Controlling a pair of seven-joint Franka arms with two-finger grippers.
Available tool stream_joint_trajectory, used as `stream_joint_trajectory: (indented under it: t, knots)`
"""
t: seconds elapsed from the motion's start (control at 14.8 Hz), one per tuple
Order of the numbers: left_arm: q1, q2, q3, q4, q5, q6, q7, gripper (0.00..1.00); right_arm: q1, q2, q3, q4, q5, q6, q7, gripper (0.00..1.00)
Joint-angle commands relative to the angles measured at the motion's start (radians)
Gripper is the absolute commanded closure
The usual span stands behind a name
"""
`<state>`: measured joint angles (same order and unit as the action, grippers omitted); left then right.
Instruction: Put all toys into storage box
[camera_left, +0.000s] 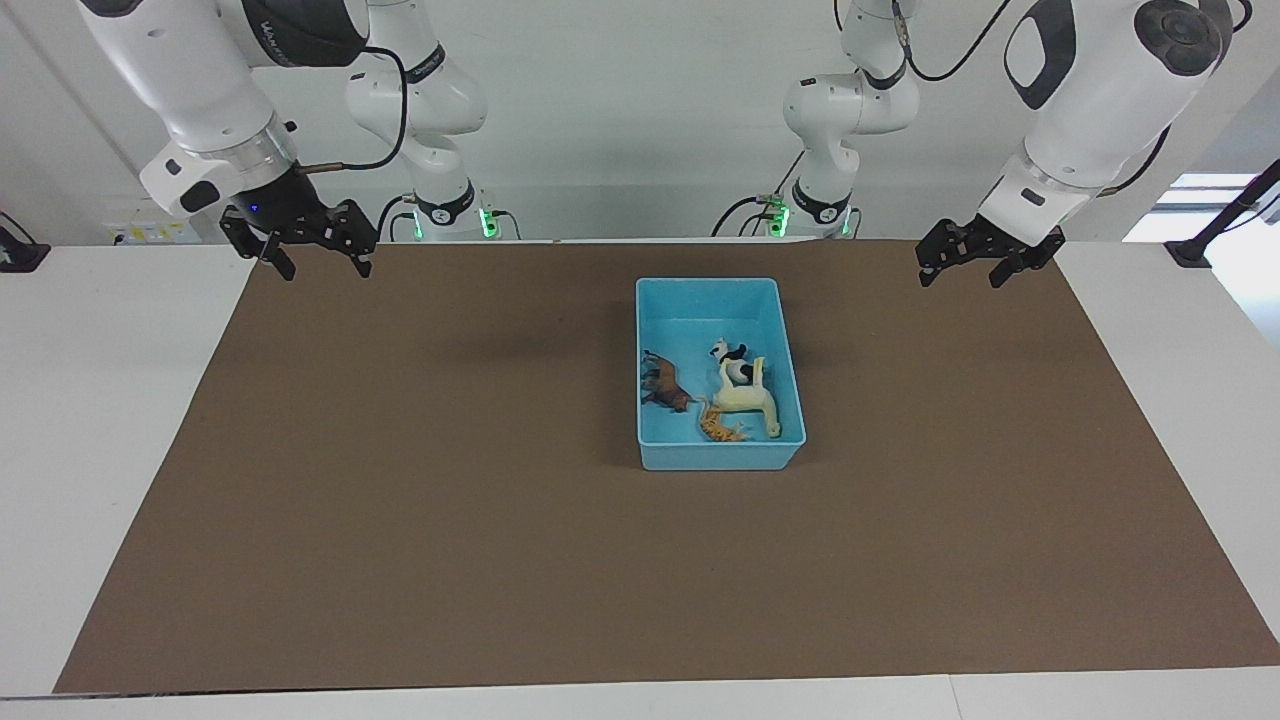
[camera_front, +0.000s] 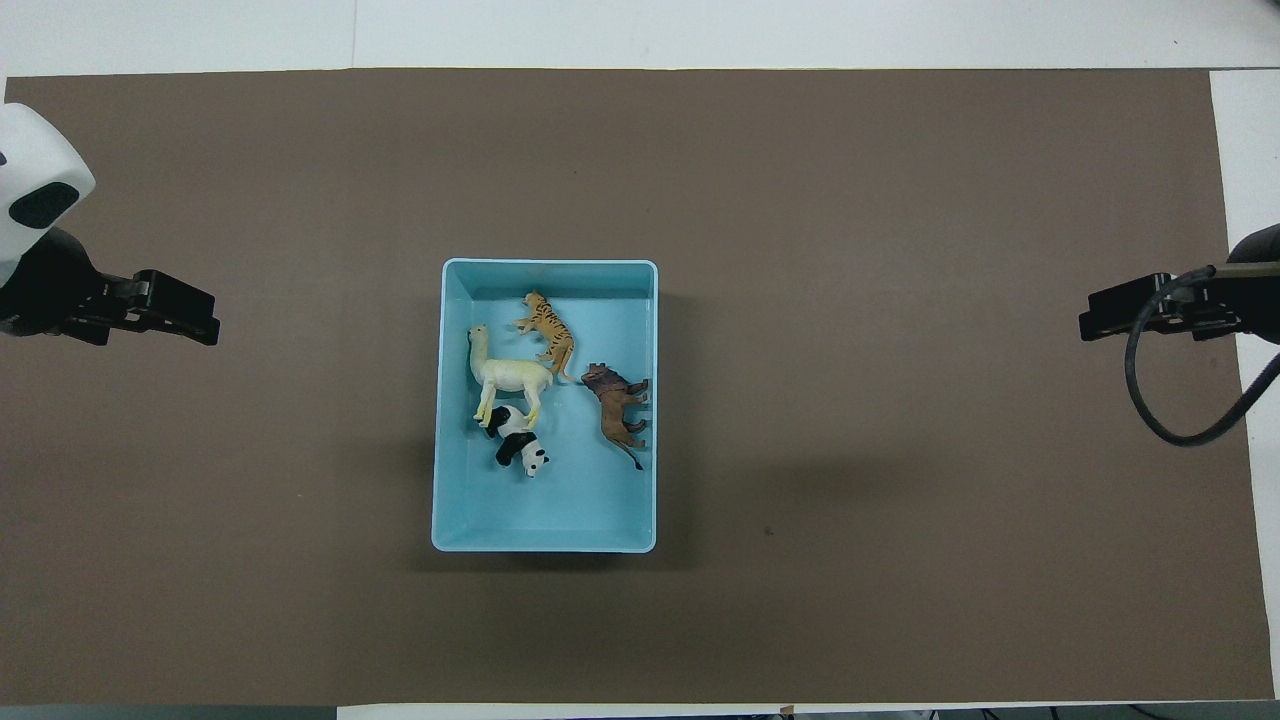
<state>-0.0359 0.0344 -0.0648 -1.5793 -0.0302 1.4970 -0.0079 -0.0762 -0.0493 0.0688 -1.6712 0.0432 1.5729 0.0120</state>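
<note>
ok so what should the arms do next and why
Probably nothing more than waiting: the cream animal, the orange cat, the panda and the brown animal all lie inside the storage box, and both hands hang apart over the mat's ends.

Sitting mid-mat (camera_left: 400, 500): box (camera_left: 718, 458) — all four toys lying inside, crowding the half farther from the robots. Llama (camera_front: 508, 376) lying toward the left arm's end; panda (camera_front: 520, 450) touching its legs, nearer the robots. Cat (camera_front: 547, 332) lying farthest from the robots, just beside the llama. Brown animal (camera_front: 618, 402) lying against the wall toward the right arm's end. Left gripper (camera_left: 985, 257) and right gripper (camera_left: 305, 242) hanging over the mat's two ends — well apart from the box.
</note>
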Motion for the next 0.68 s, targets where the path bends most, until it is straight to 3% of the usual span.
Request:
stream_joint_trajectory:
  t: [0.0,0.61]
  knots:
    - [0.008,-0.030,-0.004,-0.037,0.007,0.022,0.013,0.00,-0.017,0.022,0.012,0.019,-0.012,0.013,-0.021,0.00]
    - [0.008,-0.030,-0.004,-0.037,0.007,0.022,0.013,0.00,-0.033,0.014,0.012,0.007,-0.066,0.013,-0.075,0.00]
